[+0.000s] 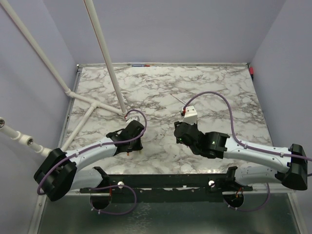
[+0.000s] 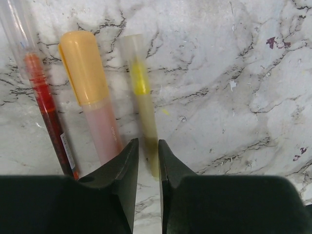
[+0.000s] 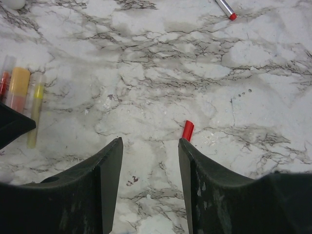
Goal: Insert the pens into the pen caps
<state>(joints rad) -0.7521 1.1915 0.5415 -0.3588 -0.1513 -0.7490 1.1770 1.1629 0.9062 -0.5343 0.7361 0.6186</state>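
Release step: left gripper [image 2: 147,144] was letting go of the yellow pen [image 2: 140,83]; right gripper [image 3: 150,140] stood spread well above the red cap [image 3: 187,130], which I judged it must grasp next.

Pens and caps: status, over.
Left pincer nearly shut over end of yellow pen, grip unclear. Right pincer open, empty, red cap well below its fingers. Nothing in the way.

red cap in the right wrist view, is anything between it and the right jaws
Nothing visible. The red cap lies on bare marble well below the right gripper, whose jaws stand open; its near end is hidden behind one of them.
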